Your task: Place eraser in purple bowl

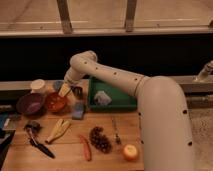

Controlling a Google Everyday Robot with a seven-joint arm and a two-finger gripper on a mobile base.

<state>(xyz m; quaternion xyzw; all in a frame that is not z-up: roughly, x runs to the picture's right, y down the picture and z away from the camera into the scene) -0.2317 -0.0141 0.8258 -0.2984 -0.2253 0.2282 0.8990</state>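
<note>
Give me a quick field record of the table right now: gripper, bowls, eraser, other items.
gripper: shut, well above the table's back left, beside the orange-red bowl
purple bowl: far left, left of the orange-red bowl
eraser: cannot tell where it is
green tray: right of gripper, holds a pale object
blue block: in front of gripper
front row: banana, carrot, grapes, apple

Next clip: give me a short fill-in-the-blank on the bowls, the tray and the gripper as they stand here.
1. The purple bowl sits directly left of the ____ bowl.
2. The gripper hovers near the orange-red bowl, its fingers ____.
3. The green tray holds a pale ____ object.
4. The light-blue block lies between the orange-red bowl and the ____.

Missing words: orange-red; shut; crumpled; green tray
</note>
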